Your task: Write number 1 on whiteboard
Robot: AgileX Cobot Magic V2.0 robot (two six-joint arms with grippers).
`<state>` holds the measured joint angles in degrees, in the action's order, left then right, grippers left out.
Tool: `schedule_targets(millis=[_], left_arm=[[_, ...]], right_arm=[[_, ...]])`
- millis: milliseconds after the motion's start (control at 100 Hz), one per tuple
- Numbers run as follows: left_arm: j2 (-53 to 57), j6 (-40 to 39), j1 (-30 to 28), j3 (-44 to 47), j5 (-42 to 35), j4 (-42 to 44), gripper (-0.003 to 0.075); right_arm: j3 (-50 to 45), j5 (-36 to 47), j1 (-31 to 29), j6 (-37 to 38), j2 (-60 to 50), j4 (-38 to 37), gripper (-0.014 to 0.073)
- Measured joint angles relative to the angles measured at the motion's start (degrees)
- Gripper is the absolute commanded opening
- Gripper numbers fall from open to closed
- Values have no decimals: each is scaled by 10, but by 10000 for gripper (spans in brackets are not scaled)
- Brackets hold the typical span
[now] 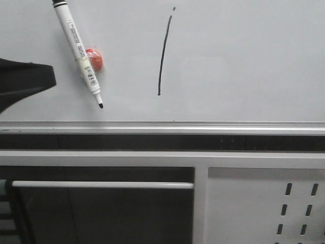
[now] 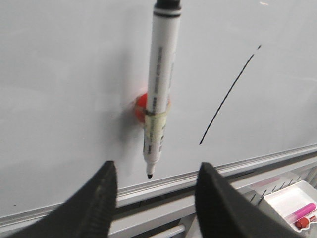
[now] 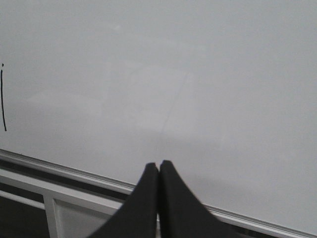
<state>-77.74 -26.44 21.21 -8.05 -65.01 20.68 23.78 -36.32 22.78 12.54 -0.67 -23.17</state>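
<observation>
Number 1 [image 1: 164, 55] drawn on whiteboard [image 1: 244, 66], marker [image 1: 78, 51] stuck left of it; left gripper [image 2: 153, 191] released, right gripper [image 3: 158, 171] clenched empty.

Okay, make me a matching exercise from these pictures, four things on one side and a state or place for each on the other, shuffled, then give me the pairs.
Column one:
1. marker pen
2. number 1
3. left gripper
4. right gripper

Column two:
A. jaws pressed together, holding nothing
B. thin black stroke drawn on the whiteboard
C. jaws spread apart, holding nothing
D. fixed to the board by a red magnet, uncapped tip down

Pairs: 1-D, 2-B, 3-C, 4-A
</observation>
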Motion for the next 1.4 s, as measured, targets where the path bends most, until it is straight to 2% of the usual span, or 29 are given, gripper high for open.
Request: schedule_targets(millis=[10,70,290,470,600,800,960,1100,1160,1280,1400], left_arm=[[8,0,0,4,-1,0,98],[39,0,0,18,-1,-5,-18],[152,1,0,71,-2,-29,-18],[195,1,0,81,-2,-27,-18],[215,1,0,81,34,-27,-18],[311,1,27,81,231,-45,-18],[478,1,28,81,434,-57,-18],[638,2,-26,82,617,-74,-18],[691,2,-57,82,672,-86,-18],[760,2,-110,82,751,-172,-18],[781,2,-152,82,825,-324,-18]], right_arm=[[0,0,0,0,0,0,-50],[0,0,0,0,0,0,-50],[0,0,0,0,0,0,-50],[0,0,0,0,0,0,-50],[0,0,0,0,0,0,-50],[0,0,0,0,0,-1,-50],[0,0,0,0,0,-1,-50],[0,0,0,0,0,-1,-50],[0,0,0,0,0,-1,-50],[0,0,0,0,0,-1,-50],[0,0,0,0,0,-1,-50]])
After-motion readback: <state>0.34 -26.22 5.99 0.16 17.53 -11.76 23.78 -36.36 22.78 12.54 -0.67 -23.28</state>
